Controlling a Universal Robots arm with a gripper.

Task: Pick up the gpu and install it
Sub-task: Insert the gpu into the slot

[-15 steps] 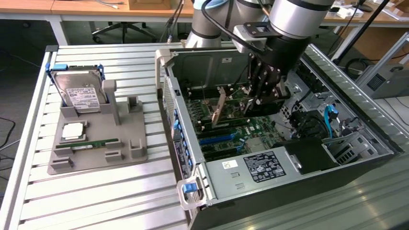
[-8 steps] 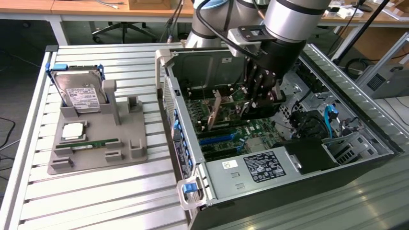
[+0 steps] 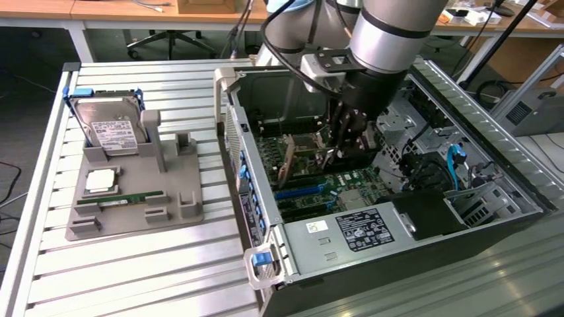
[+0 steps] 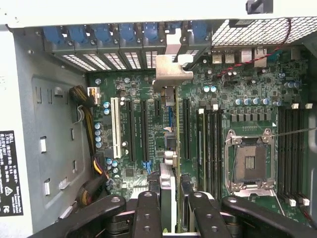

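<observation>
I am reaching down into the open computer case (image 3: 264, 218), which lies on its side on the slatted table (image 3: 150, 271). My gripper (image 3: 342, 155) (image 4: 173, 196) has its fingers (image 4: 148, 210) on either side of the graphics card (image 4: 167, 183) and, as far as I can make out from the wrist view, closed on it. The card (image 3: 286, 162) stands on edge over the green motherboard (image 4: 143, 148), in line with the long slots, its silvery bracket toward the rear wall with the blue clips (image 4: 106, 34). The empty processor socket (image 4: 250, 161) lies near it. On the exterior view's left a grey tray (image 3: 176, 198) carries a hard drive (image 3: 113, 129) and a memory stick (image 3: 132, 198).
</observation>
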